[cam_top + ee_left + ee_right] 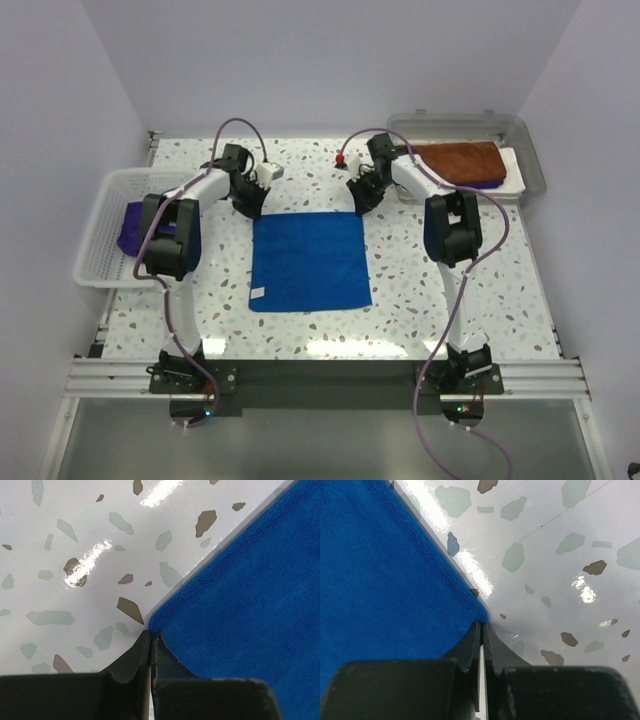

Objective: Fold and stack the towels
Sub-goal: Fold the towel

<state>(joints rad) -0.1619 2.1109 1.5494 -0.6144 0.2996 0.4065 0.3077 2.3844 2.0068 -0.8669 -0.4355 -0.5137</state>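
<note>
Closest to the lens, black fingers of the left claw, drawn together to a hairline and nipping the far left corner of the blue towel, right where cloth meets the speckled counter. Same story on the other wrist: right claw narrowed to a sliver, pinching the far right corner of that towel. Seen from above, spread flat and roughly square mid-counter between the two arms, with both arms reaching forward and bent down to its far edge. Small white tag at its near left corner. Off to the left, overhanging the counter's edge, a white basket with a purple towel bunched inside. Far right, a clear bin — holding a brown towel folded on top of something purple, only an edge of that showing. Both containers well apart from the blue towel.
</note>
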